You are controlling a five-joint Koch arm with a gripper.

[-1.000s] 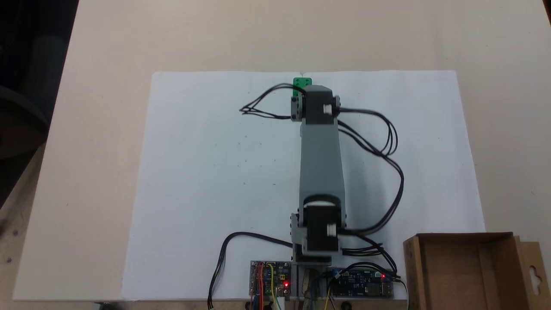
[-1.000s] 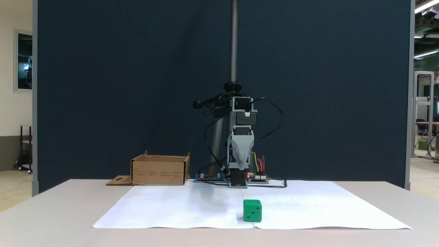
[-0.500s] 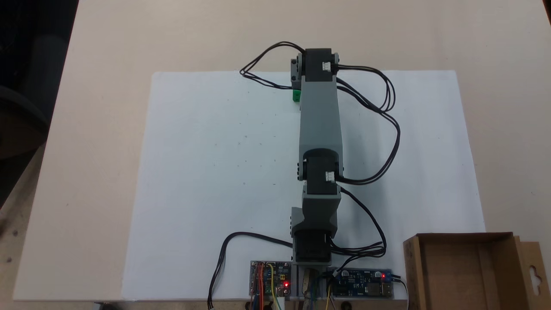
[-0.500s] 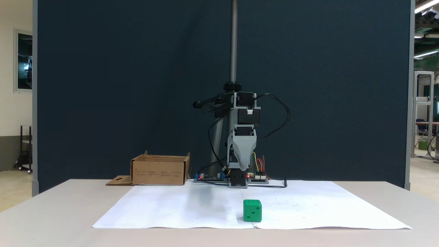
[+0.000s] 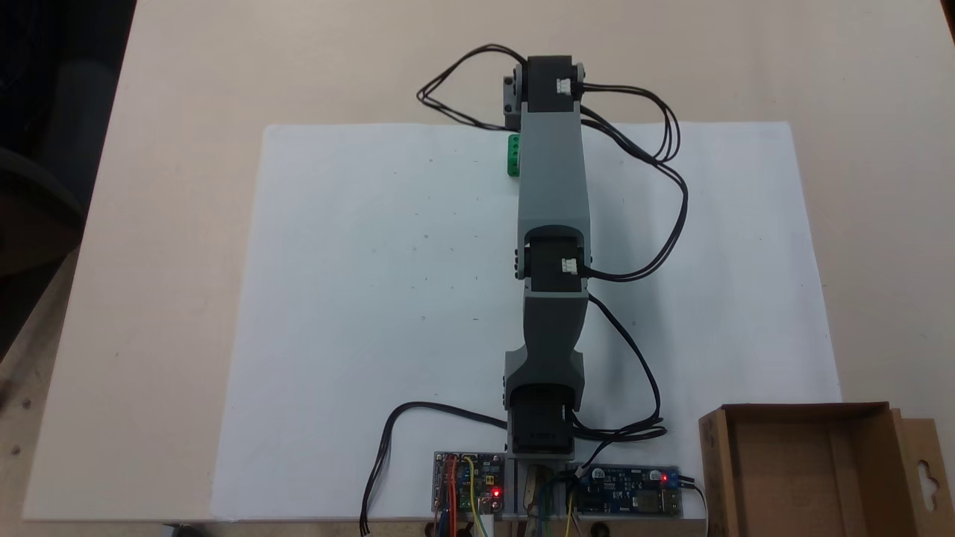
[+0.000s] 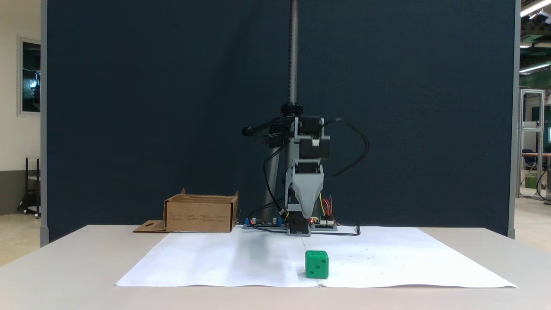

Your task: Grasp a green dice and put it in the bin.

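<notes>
While my gripper [image 6: 306,215] hangs above mid-frame, green dice [image 6: 317,264] sits lower, just right, apart; descent needed. Jaw opening: cannot tell. Bin [image 6: 200,212] left.

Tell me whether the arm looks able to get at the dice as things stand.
Probably yes. The dice sits alone on the paper, nothing beside it, and the gripper hangs above the table. From above, the outstretched arm already covers most of the dice.

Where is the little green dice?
The green dice sits on the white paper near its front edge in a fixed view, far from the cardboard box.
</notes>
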